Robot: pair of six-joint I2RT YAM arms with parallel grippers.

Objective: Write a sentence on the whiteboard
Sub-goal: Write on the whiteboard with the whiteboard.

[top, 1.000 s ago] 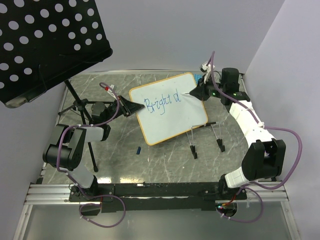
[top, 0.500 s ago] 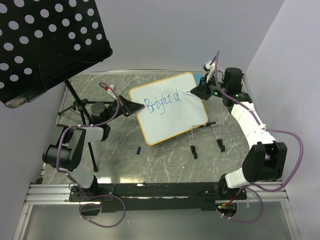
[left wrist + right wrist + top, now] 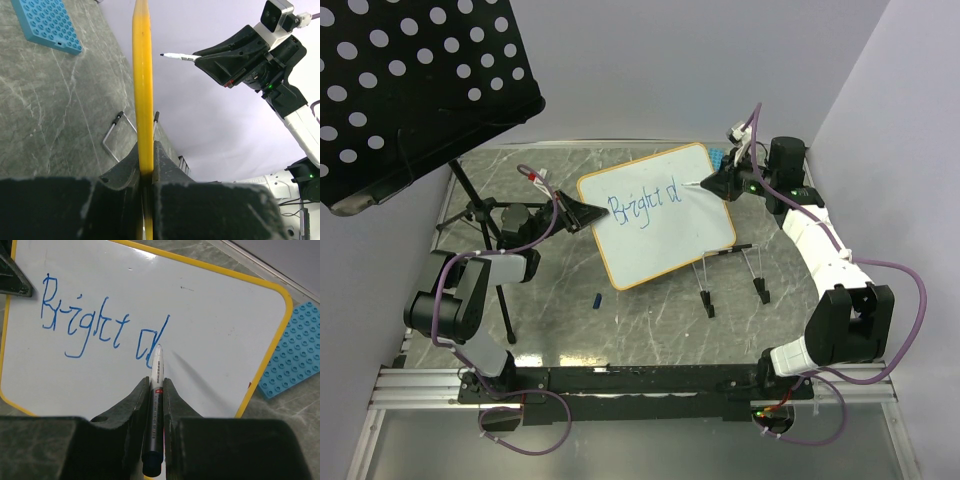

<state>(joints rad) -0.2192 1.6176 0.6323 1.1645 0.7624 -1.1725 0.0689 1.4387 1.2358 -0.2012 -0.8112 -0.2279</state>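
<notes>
Blue cursive on the whiteboard reads "Bright d" so far, the sentence running along the board's far-left part. Mid-table, the board is tilted up on its yellow-rimmed left edge, where the left gripper pinches it. The right gripper is pressed together around a white marker, its tip at the foot of the "d"; contact is unclear. Its small red label is unreadable. A blue studded plate lies beyond the board's far right corner.
</notes>
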